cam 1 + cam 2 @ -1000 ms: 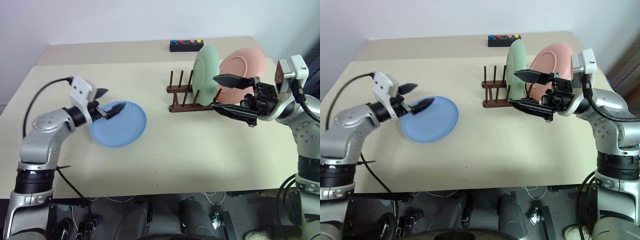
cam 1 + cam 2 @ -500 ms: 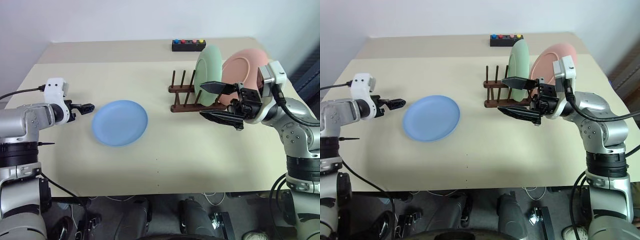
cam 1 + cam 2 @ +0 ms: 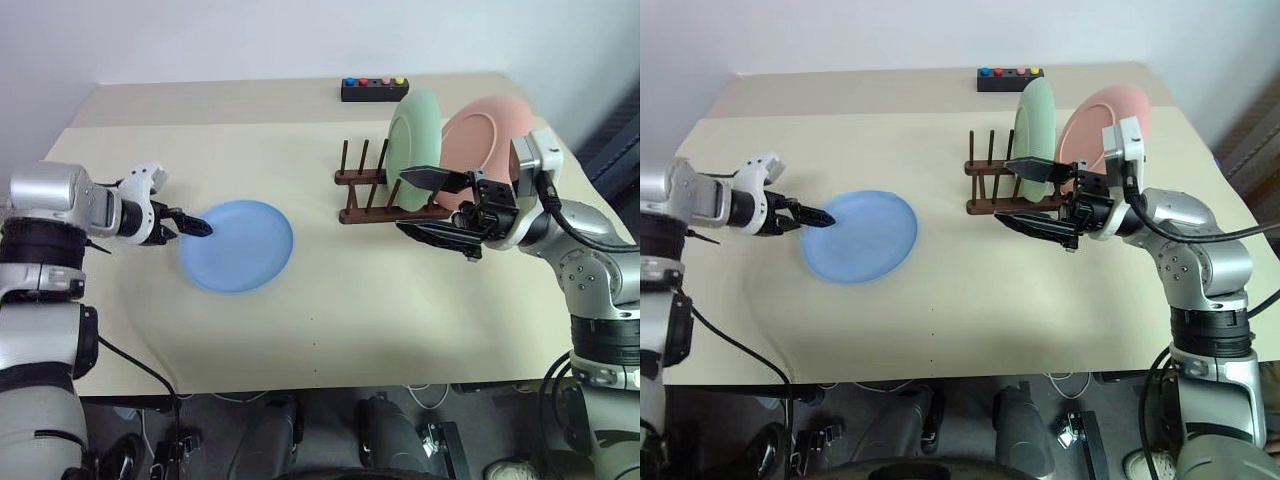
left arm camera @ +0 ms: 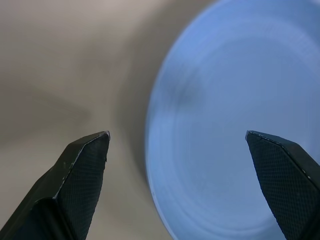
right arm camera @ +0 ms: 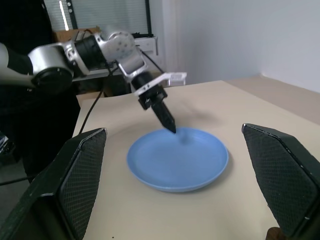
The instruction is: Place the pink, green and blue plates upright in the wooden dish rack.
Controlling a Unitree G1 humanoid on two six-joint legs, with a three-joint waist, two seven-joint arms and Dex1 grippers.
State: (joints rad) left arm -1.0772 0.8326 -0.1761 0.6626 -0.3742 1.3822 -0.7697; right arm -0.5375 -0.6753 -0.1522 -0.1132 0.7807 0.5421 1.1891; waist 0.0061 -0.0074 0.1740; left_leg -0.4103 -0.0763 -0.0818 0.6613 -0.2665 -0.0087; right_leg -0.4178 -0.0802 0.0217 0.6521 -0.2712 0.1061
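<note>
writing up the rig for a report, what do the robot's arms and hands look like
Both arms are rounded silver-grey metal shells with black joint bands. Each carries a white camera block at the wrist and a black cable looping along the arm. The left hand and right hand each have two black, tapered, pointed fingers with a fine cross-hatched pad texture.

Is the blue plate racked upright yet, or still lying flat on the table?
Flat. The blue plate lies face up on the table, away from the wooden dish rack; the left gripper, open, is at its rim.
</note>
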